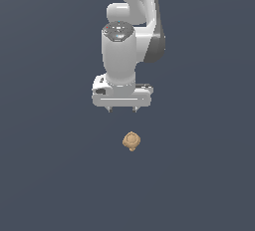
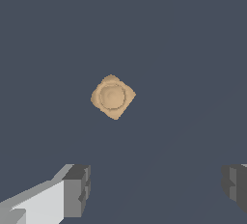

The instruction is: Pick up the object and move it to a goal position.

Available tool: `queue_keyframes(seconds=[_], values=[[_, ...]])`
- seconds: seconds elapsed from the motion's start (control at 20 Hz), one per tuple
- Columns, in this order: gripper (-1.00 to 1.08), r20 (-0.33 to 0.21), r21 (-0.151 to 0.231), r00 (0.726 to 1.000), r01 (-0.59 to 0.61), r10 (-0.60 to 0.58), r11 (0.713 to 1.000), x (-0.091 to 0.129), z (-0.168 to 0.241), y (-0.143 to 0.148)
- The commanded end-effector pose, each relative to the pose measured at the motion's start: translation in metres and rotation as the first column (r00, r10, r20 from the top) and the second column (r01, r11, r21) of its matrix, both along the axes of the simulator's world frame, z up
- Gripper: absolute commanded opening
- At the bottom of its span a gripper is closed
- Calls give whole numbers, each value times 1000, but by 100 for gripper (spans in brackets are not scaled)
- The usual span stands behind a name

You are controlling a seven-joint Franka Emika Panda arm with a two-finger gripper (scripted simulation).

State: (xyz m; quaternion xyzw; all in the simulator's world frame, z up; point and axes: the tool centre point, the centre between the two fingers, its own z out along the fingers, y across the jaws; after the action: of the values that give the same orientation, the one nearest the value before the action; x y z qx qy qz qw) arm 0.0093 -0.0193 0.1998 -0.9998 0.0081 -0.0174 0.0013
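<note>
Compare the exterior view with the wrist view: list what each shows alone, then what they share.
Exterior only: the arm and the whole hand, hanging apart from the lump, whose nub shows.
Wrist only: a close look at the lump's circular ridge, and the fingers set wide, much wider than the lump.
Both: the tan-orange lump on the dark floor, the hand open and holding nothing.

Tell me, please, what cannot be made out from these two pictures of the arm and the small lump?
- Arm base: cut off by the exterior view's top edge.
- Object underside: hidden in both views by its own body.
- Goal position: no marker shows in either view.
- Gripper: its fingers are cut off by the wrist view's edges, tiny in the exterior view.
- Height above the surface: neither view settles it.
</note>
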Motion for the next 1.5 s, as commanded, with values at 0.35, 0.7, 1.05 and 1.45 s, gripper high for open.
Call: queue_keyframes(seconds=[0.35, 0.7, 1.05, 1.45], values=[[100, -4, 3, 999, 50, -50, 999, 6, -8, 3], [100, -11, 7, 987, 159, -159, 987, 17, -24, 9], [100, -21, 9, 948, 319, -319, 948, 33, -51, 18], [100, -31, 5, 872, 489, -488, 872, 49, -84, 29]])
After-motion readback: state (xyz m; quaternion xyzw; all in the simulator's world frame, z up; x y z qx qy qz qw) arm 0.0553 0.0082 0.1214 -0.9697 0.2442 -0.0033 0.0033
